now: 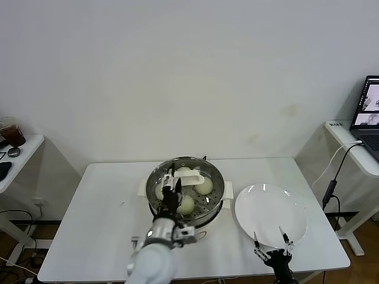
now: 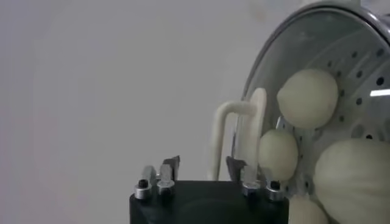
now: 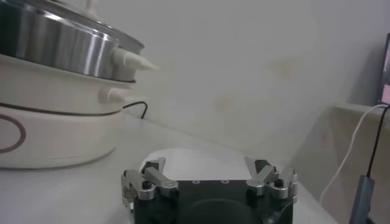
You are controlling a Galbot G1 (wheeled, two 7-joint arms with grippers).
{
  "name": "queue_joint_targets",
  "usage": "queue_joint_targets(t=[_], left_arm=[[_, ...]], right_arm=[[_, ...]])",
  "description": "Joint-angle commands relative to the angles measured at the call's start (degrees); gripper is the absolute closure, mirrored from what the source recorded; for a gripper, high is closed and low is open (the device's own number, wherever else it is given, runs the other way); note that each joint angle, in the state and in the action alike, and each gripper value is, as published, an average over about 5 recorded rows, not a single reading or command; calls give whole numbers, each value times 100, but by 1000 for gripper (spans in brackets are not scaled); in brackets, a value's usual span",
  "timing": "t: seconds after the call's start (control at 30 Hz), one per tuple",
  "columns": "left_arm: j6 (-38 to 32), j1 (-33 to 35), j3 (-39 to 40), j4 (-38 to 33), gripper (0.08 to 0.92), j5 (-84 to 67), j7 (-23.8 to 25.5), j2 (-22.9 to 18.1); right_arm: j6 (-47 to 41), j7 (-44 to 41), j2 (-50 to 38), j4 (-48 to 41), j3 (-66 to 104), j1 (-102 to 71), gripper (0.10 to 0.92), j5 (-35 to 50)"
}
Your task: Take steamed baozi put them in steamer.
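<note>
In the head view the left gripper [image 1: 170, 188] covers part of the steamer [image 1: 214, 204] and some steamed baozi [image 1: 204, 186]; lower centre, frame edges cut both arms. The laptop [image 1: 368, 113] is cropped at right.

Steamer [image 1: 155, 200]: round, shiny steel, perforated tray, white base; table centre. Steamed baozi [image 1: 204, 186]: four cream-white buns on tray, under glass lid.

Four round cream-white steamed baozi [image 1: 204, 186] counted under one round glass lid [image 1: 185, 171] (white handle on top). One shiny stainless-steel steamer [image 1: 217, 204], one flat white plate [image 1: 270, 214], one white counter [image 1: 100, 225].
</note>
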Motion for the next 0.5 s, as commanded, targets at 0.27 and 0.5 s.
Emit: queue_joint_targets(t=[0.27,0.5], left_arm=[[-4284,4696,-3763,-1401,179,-8552,-1806,473],[-4710,5011,-3479,-667,177,-9526,-1798,277]], right_arm=[[-141,-165,-191,187,-112,-203,203,508],[-665,-357,-552,461,-222,-541,203,1161]])
